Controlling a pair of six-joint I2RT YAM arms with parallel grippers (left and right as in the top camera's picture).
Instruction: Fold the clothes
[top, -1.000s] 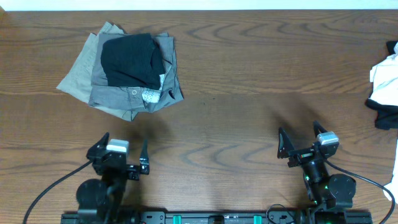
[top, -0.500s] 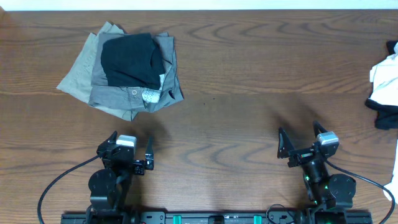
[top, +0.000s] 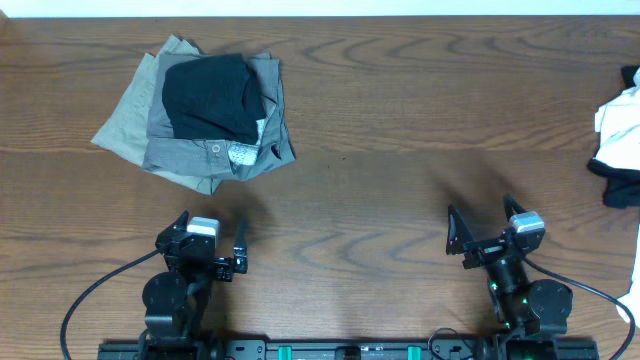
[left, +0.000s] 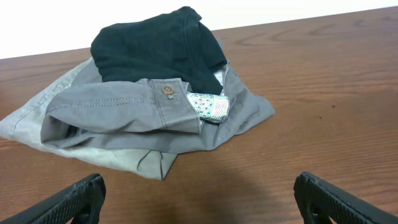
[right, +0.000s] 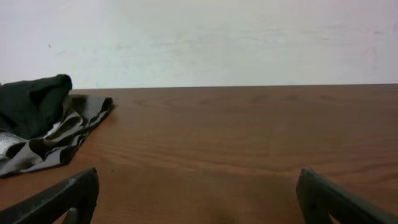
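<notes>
Overhead: clothes (top: 205, 115) stacked near the far-left corner of the table (top: 400, 120), black piece (top: 210, 95) on top, grey piece (top: 190, 155) under it, khaki piece (top: 122, 128) lowest. Left gripper (top: 210, 226) and right gripper (top: 480, 211) sit at the near edge, both jaws spread wide, empty, well apart from the stack.

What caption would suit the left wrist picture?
Black garment atop grey buttoned piece and khaki piece, framed by the open left gripper.

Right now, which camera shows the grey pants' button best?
Left wrist view: the small round button on the grey fabric waistband is close and clear. Overhead shows only a dot; right wrist shows none.
</notes>
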